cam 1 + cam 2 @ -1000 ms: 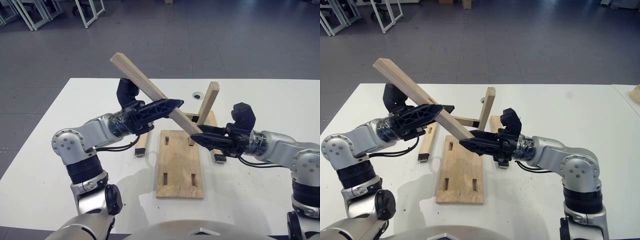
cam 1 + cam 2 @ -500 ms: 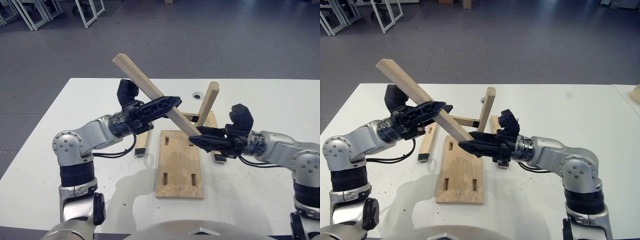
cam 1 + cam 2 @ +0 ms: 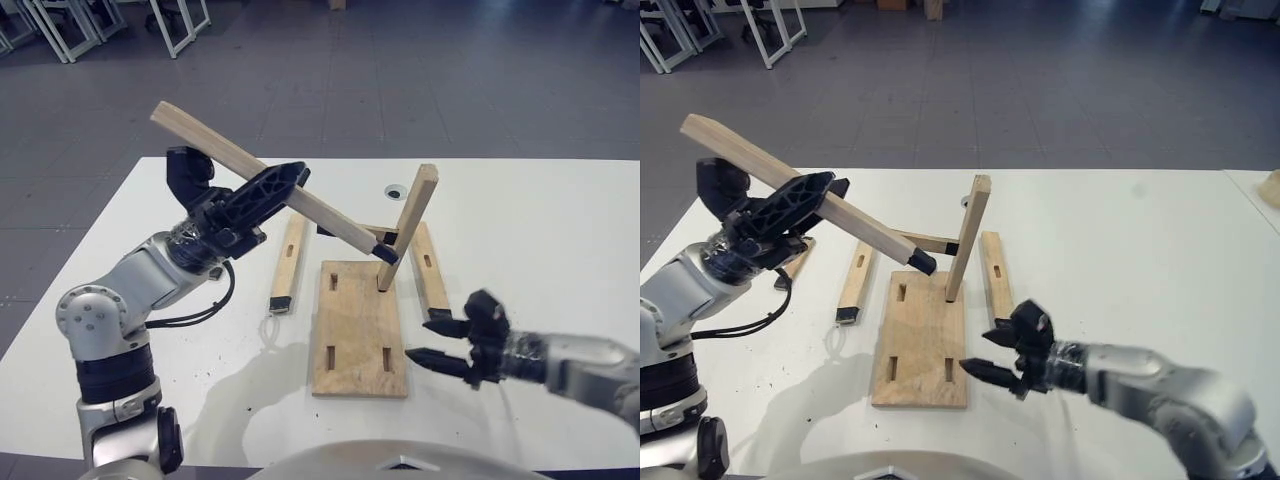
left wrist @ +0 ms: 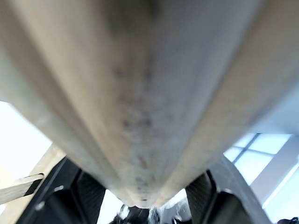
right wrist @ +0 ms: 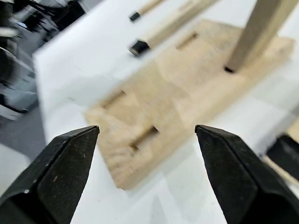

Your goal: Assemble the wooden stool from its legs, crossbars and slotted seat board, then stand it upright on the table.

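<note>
On the table (image 3: 550,220), seat board (image 3: 360,330) lies just beside right pincer (image 3: 420,340).

Bright, even room light over a white worktop (image 3: 560,220)
Soft grey shadows lie on the worktop's near side and beside the seat board (image 3: 360,330); the floor (image 3: 400,80) behind is dimmer. In the left wrist view the leg (image 4: 140,93) is a close blur against glaring white. In the right wrist view the seat board looks soft behind the crisp right end effector (image 5: 147,129).

The white table (image 3: 560,220) bears the slotted seat board (image 3: 360,335), a wooden piece (image 3: 289,263) at its ten o'clock and a second piece (image 3: 430,268) at two.
</note>
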### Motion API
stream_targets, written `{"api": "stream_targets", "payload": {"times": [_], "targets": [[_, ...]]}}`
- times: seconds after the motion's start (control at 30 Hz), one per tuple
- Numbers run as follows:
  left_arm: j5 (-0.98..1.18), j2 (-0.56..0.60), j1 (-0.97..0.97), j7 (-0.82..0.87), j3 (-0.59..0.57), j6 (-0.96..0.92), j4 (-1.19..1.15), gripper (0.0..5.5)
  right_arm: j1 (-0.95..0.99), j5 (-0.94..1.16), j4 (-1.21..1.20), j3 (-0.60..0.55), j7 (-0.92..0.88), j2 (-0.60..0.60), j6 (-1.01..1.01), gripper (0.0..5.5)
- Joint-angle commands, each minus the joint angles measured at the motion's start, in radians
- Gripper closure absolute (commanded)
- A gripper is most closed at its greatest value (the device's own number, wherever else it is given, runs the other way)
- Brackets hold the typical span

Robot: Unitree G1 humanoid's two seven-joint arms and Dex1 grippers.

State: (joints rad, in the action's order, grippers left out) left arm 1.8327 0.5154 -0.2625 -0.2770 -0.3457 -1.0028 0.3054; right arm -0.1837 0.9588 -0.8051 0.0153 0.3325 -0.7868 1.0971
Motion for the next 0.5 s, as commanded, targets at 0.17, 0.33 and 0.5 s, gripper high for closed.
{"api": "stream_targets", "payload": {"times": [0.17, 0.33, 0.5], "targets": [[-0.024, 0.092, 0.023, 0.042, 0.017, 0.059, 0.097, 3.45, 0.064, -0.231, -0.074, 0.286, -0.28, 0.185, 0.087, 1.7], [-0.043, 0.101, 0.05, 0.037, 0.032, 0.089, 0.127, 3.45, 0.072, -0.304, -0.058, 0.324, -0.277, 0.185, 0.097, 1.7], [-0.051, 0.108, 0.073, 0.032, 0.032, 0.113, 0.145, 3.45, 0.063, -0.362, -0.035, 0.304, -0.216, 0.114, 0.081, 1.7]]}}
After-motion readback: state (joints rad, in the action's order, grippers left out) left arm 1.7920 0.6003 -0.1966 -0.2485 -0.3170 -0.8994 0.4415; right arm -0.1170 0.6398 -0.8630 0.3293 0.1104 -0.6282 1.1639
